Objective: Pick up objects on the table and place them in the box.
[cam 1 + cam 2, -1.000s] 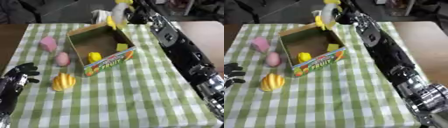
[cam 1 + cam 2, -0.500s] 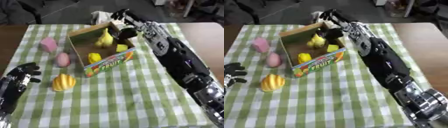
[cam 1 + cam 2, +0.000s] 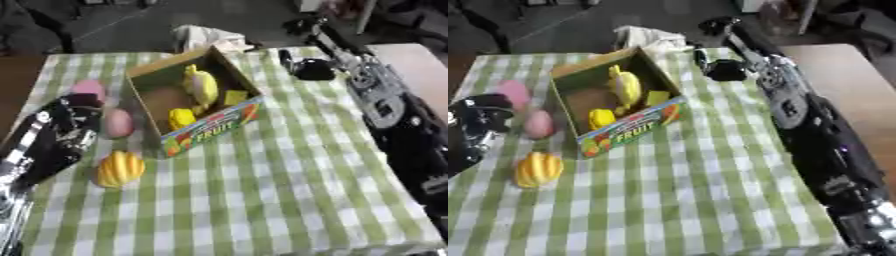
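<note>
The open cardboard fruit box stands left of centre on the green checked cloth. Inside it lie a long yellow fruit, a small yellow block and a round yellow piece. Two pink objects and a ribbed yellow-orange toy croissant lie on the cloth left of the box. My right hand hovers just right of the box's far corner, empty, fingers loosely spread. My left hand is raised beside the pink objects with relaxed fingers, holding nothing.
A crumpled white thing lies at the table's far edge behind the box. My right arm stretches along the right side of the table. A bare wooden tabletop shows at the far right.
The long yellow fruit left my right hand and now lies in the box; that hand drew back to the box's right. My left hand rose and moved forward toward the pink objects.
</note>
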Robot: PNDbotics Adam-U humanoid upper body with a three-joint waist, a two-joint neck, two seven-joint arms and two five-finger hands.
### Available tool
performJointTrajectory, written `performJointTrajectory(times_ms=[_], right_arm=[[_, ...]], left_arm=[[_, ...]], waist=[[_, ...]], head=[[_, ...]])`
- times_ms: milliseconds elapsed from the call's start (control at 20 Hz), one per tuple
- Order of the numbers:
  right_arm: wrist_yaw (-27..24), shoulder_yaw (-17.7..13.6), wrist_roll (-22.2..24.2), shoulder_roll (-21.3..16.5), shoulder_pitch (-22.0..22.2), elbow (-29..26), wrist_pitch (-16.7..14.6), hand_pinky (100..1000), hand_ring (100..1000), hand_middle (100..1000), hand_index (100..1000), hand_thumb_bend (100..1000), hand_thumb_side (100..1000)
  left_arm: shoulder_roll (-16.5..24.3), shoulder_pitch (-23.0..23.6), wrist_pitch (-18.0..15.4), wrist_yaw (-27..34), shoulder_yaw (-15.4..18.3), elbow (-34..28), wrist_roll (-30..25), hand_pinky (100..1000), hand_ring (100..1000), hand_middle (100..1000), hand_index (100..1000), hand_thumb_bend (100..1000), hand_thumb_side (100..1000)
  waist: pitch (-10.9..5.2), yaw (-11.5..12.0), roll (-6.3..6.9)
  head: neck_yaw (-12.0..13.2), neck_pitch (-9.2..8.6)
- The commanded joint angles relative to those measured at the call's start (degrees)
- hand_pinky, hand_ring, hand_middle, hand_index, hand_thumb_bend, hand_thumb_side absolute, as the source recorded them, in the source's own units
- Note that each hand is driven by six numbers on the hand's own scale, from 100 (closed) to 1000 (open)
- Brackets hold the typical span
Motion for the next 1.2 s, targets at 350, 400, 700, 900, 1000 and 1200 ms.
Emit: performJointTrajectory(times_ms=[350, 400, 700, 900, 1000, 1200], right_arm=[[-8.20, -10.40, -7.88, -1.63, 10.42, -12.10, 1.12, 688, 806, 693, 813, 119, 311], [-9.14, -11.51, -8.82, -1.09, 11.94, -12.54, 2.05, 687, 805, 689, 809, 118, 308], [-14.43, -13.97, -14.11, 1.03, 20.54, -18.30, 7.33, 682, 800, 675, 799, 114, 301], [-17.92, -12.46, -17.43, 1.33, 26.22, -23.56, 9.62, 681, 800, 673, 797, 110, 304], [-19.72, -11.94, -18.25, 1.32, 29.14, -26.09, 9.79, 681, 800, 671, 797, 108, 305], [-22.41, -11.73, -18.26, 1.44, 34.84, -31.17, 9.55, 681, 799, 665, 794, 106, 307]], left_arm=[[13.99, -9.78, -6.27, -7.94, -10.96, 8.99, -7.92, 750, 736, 725, 840, 459, 414], [15.51, -9.95, -6.73, -8.88, -11.26, 9.03, -8.86, 751, 736, 725, 840, 466, 418], [23.71, -6.35, -8.30, -14.17, -4.99, 2.45, -13.30, 755, 735, 730, 845, 485, 426], [23.84, -3.21, -8.04, -17.66, -2.37, -1.16, -14.59, 751, 732, 726, 843, 493, 444], [22.99, -2.52, -8.04, -19.46, -3.00, -1.14, -15.66, 749, 730, 724, 842, 497, 439], [21.37, -2.21, -8.81, -23.11, -5.46, 0.79, -18.32, 755, 729, 724, 843, 512, 402]], waist=[[0.63, -3.70, 0.78], [0.65, -3.80, 0.75], [0.32, -3.41, 0.42], [-0.32, -2.77, 0.55], [-0.66, -2.54, 0.58], [-1.28, -2.31, 0.49]], head=[[3.52, 0.27], [3.54, 0.27], [3.20, 0.27], [2.89, 0.27], [2.70, 0.27], [2.35, 0.27]])
